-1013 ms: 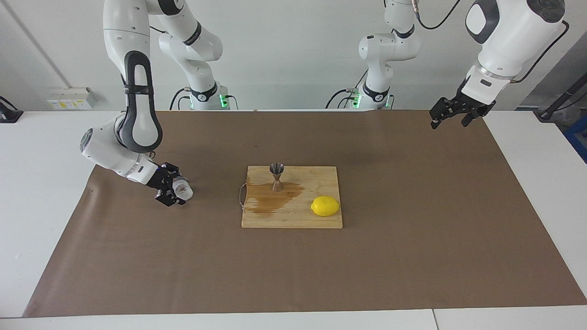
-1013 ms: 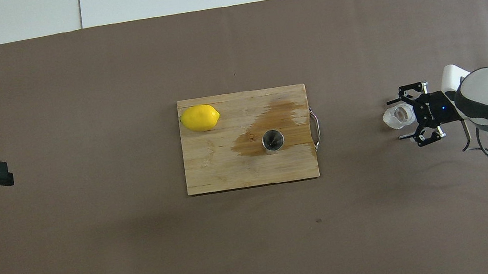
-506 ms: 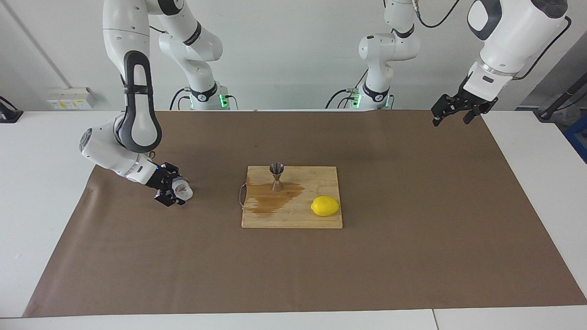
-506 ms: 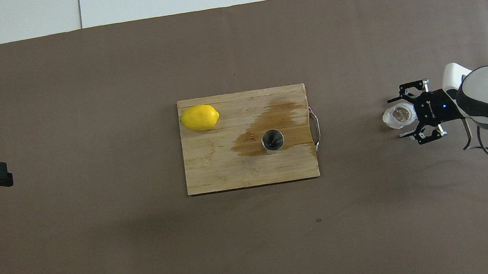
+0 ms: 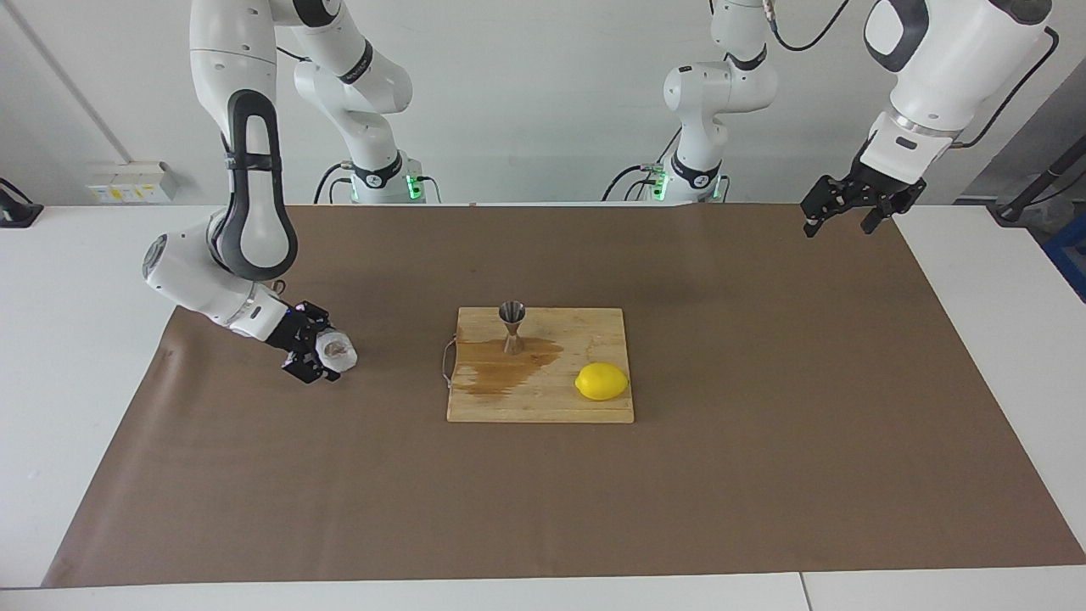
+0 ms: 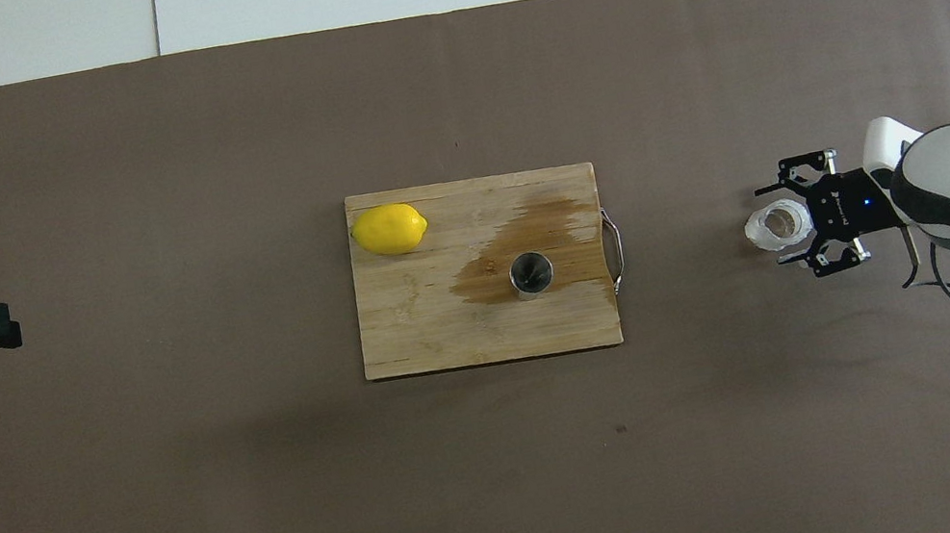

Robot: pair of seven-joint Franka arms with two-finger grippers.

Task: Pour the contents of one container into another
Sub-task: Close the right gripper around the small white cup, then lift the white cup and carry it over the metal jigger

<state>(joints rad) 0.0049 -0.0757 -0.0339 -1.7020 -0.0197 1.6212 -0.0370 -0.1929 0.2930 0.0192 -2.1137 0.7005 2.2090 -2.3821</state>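
Sitting on the brown mat [image 5: 543, 492], the clear cup [image 5: 337, 350] is standing toward the right arm's end of the table, well apart from the wooden board [image 5: 585, 407]. I am seeing a brownish tint inside it. I am keeping the right gripper [image 5: 316, 356] low beside the cup with its fingers spread wide on either side of it; whether they are touching its walls I cannot tell. The steel jigger [image 5: 512, 327] is standing upright on the board, toward the handle end, in a brown wet patch [image 5: 496, 369]. The lemon [image 5: 601, 381] is lying on the same board, farther from the robots. I am holding the left gripper [image 5: 853, 210] high over the mat's left side, jaws wide, waiting and holding nothing.
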